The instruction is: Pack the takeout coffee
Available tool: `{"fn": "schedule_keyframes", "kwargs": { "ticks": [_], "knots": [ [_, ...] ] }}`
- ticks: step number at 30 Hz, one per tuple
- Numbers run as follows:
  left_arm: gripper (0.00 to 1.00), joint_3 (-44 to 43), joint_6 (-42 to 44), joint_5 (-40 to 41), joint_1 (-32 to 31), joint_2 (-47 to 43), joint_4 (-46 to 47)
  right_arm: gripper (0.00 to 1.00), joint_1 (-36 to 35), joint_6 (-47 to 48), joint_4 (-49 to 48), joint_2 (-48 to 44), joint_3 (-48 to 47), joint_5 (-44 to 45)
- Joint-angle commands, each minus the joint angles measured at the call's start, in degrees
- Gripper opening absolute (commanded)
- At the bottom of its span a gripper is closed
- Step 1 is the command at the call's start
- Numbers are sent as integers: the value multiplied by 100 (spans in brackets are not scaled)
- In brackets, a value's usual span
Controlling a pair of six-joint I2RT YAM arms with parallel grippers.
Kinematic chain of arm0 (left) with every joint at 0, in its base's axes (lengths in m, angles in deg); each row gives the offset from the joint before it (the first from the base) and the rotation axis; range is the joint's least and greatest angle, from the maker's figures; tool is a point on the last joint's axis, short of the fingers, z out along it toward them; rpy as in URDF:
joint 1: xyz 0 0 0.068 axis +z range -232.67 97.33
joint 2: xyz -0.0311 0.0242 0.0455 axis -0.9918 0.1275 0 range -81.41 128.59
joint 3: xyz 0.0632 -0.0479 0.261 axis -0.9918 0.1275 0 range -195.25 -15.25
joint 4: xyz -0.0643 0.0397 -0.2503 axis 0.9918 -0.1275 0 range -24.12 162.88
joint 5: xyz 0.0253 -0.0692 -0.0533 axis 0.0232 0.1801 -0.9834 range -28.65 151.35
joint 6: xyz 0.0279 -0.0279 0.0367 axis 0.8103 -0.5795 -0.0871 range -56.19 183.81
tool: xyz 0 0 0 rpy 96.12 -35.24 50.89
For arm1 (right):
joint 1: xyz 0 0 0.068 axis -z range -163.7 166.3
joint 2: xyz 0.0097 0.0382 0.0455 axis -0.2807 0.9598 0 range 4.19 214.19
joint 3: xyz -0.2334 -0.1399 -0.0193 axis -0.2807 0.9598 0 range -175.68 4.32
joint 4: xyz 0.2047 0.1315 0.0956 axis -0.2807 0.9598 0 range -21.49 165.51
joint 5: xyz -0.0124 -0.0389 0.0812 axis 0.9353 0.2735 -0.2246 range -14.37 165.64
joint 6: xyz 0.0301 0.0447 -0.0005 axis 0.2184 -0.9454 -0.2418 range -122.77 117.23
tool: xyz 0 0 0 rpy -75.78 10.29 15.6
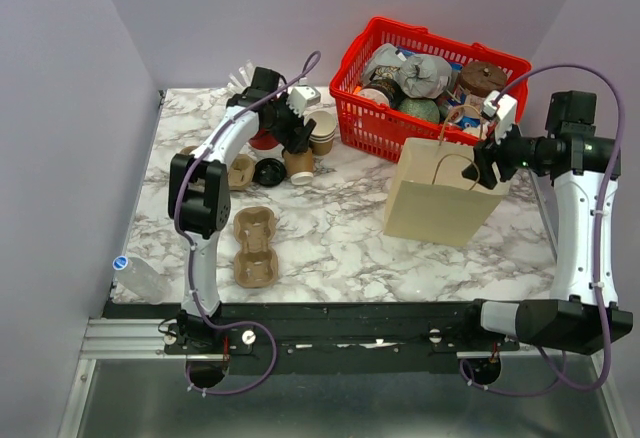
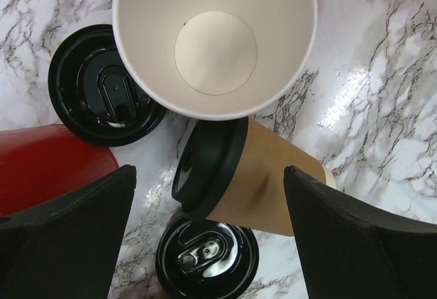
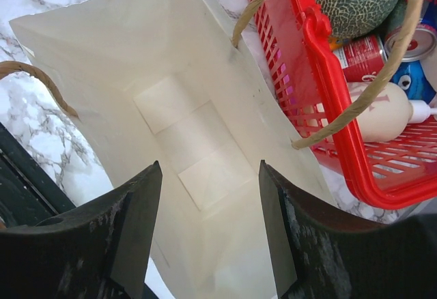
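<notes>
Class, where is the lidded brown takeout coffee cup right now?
In the left wrist view, the brown takeout cup is beneath the open left gripper, beside the open cream cup and two loose black lids.

My top camera sits high behind my two bases, looking down across the table (image 1: 340,258) to the red basket (image 1: 380,133) at the back. My left wrist camera looks straight down, close over the brown cup (image 2: 266,190) left of the basket. The right one peers close into the paper bag (image 3: 191,128) in front of the basket. The top view shares both spots.
</notes>
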Motion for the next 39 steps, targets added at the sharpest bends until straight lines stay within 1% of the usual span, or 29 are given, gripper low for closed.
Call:
{"fn": "schedule_keyframes", "kwargs": {
  "ticks": [1,5,10,15,18,21,22,28,29,32,33,34,39],
  "knots": [
    [95,-400,149,-321,48,268,-238,68,27,-184,-131,-121,149,-142],
    [88,-813,237,-601,101,566,-572,68,27,-237,-79,-77,123,-124],
    [78,-911,491,-840,154,663,-1055,68,27,-281,-96,-15,96,-98],
    [74,-911,711,-875,162,707,-1450,68,27,-325,-105,73,61,-142],
    [68,-902,825,-840,163,734,-1583,68,27,-351,-122,117,44,-168],
    [60,-840,922,-743,162,743,-1618,68,27,-369,-122,152,26,-212],
    [54,-840,922,-734,162,734,-1627,68,27,-369,-122,169,9,-212],
    [38,-753,1045,-682,162,620,-1689,68,27,-369,-140,169,17,-212],
    [37,-718,1063,-682,162,576,-1697,68,27,-369,-149,178,35,-212],
    [30,-586,1142,-664,162,453,-1750,68,27,-386,-175,152,70,-247],
    [29,-551,1168,-638,162,418,-1768,68,27,-378,-184,152,70,-247],
    [26,-516,1212,-638,162,391,-1777,68,27,-386,-184,152,70,-256],
    [25,-217,1204,-690,154,93,-1619,68,27,-395,-219,143,61,-247]
  ]
}}
